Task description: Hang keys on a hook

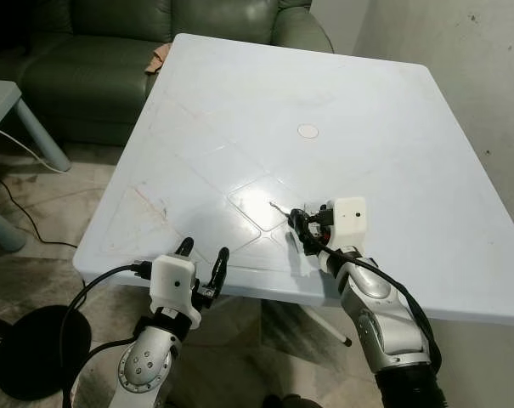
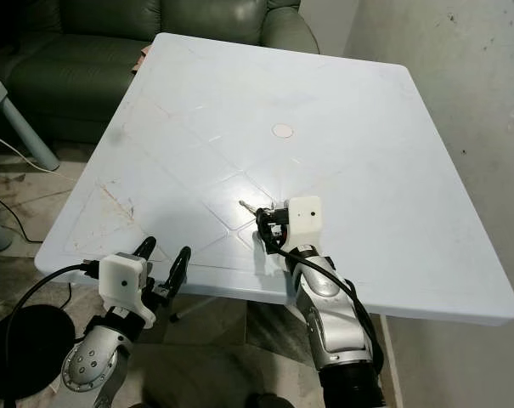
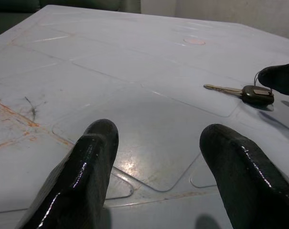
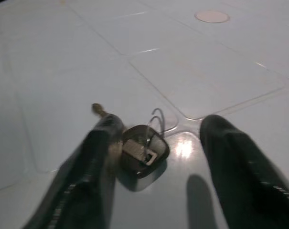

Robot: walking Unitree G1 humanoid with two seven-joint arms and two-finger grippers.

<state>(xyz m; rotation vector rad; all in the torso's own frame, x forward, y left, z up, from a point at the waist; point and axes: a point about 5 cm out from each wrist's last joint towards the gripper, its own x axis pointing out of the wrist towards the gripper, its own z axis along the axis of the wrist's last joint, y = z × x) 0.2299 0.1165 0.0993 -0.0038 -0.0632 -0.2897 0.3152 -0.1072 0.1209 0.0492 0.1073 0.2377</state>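
A key (image 4: 143, 150) with a black head, a metal blade and a thin wire ring lies flat on the white plastic table (image 1: 324, 85), near its front edge. My right gripper (image 4: 161, 125) is open and low over the table. The key head sits between its fingers, close against one finger (image 4: 99, 152). The blade (image 1: 279, 206) points away from the gripper towards the table's back left. My left gripper (image 1: 203, 253) is open at the front edge, empty, to the left of the key (image 3: 240, 90). The right gripper also shows in the head views (image 2: 268, 228).
A round plug (image 1: 307, 130) marks the table's middle. A green sofa (image 1: 112, 51) stands behind the table and a small light side table (image 1: 2, 93) at the left. A cable and a black round base (image 1: 31, 348) lie on the floor. A grey wall (image 1: 486, 68) runs along the right.
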